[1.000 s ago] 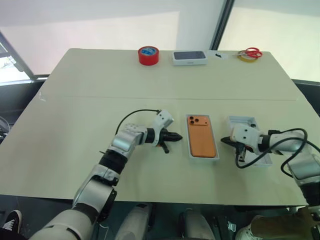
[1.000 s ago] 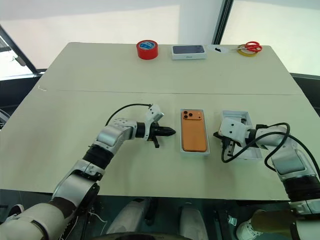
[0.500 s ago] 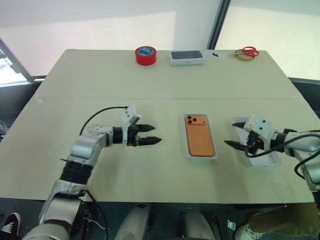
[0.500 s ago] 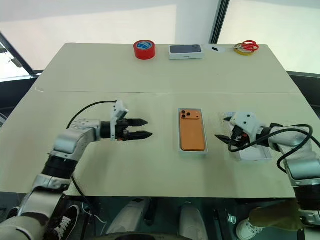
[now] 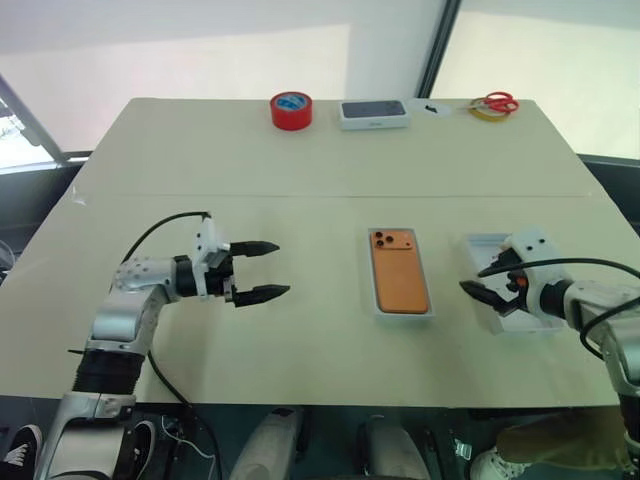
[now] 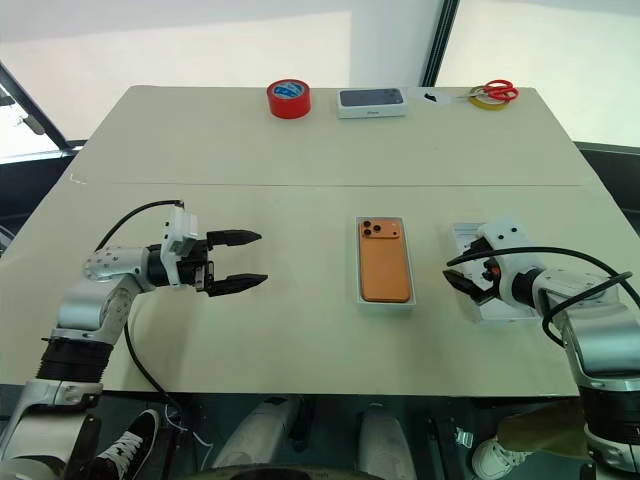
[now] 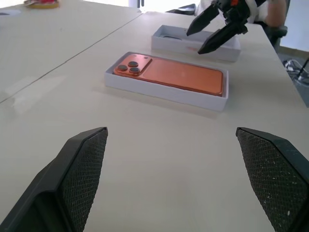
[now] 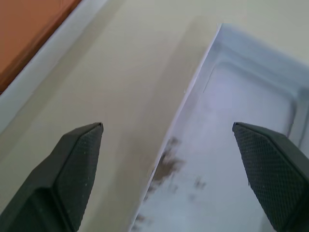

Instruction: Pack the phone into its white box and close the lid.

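Orange phone [image 5: 400, 273] lying camera-side up in the white box [image 5: 424, 311]; lid [image 5: 480, 243] just right, under wide-spread right gripper [image 5: 490, 299]; left gripper [image 5: 262, 270] well left, fingers apart, empty.

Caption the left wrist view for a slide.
Phone lies camera-up in the white box; beyond, the open right gripper hovers at the lid.

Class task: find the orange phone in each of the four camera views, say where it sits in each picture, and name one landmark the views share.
Left eye view: phone right of centre, in its white box.
Right eye view: phone right of centre.
Left wrist view: phone upper middle.
Right wrist view: orange edge at upper left corner.
Shared landmark: the lid beside it.
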